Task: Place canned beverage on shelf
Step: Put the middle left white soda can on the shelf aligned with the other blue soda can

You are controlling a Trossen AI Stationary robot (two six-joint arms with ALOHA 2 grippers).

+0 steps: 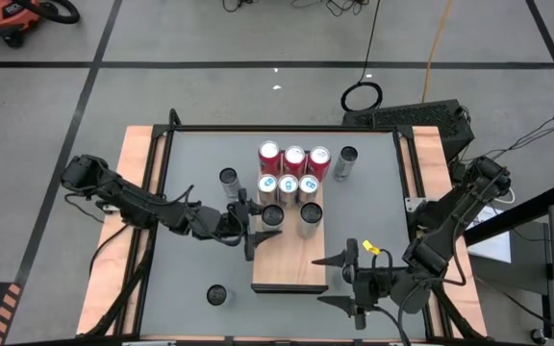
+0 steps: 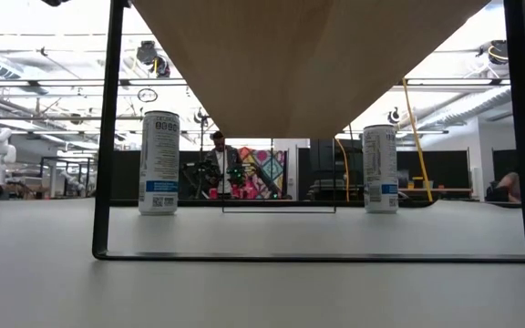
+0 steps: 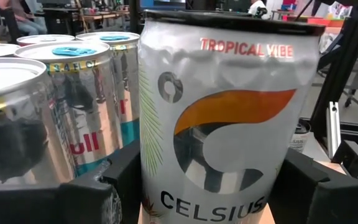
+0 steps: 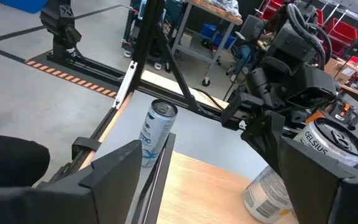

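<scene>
The shelf (image 1: 287, 264) is a light-brown board on a dark frame at the table's middle; the low view shows its underside (image 2: 308, 64). My left gripper (image 1: 261, 223) reaches in from the table's left and is shut on a silver Celsius can (image 3: 222, 124) over the board's left half, just in front of two rows of cans (image 1: 294, 171) at the board's far end. The can also shows in the right wrist view (image 4: 334, 140). My right gripper (image 1: 339, 281) is open and empty at the shelf's near right corner. My left gripper pinches the Celsius can's wall at mid-height, one finger (image 3: 120, 183) on one side and one finger (image 3: 303, 183) on the opposite side. The fingers come level from the table's left. The can is upright between them; whether its base is on the board is hidden.
Another silver can (image 1: 308, 219) stands on the board to the held can's right. Loose cans stand on the grey table at the far left (image 1: 229, 179), far right (image 1: 345, 163) and near left (image 1: 217, 294). The shelf's dark legs (image 2: 105, 137) rise from the tabletop.
</scene>
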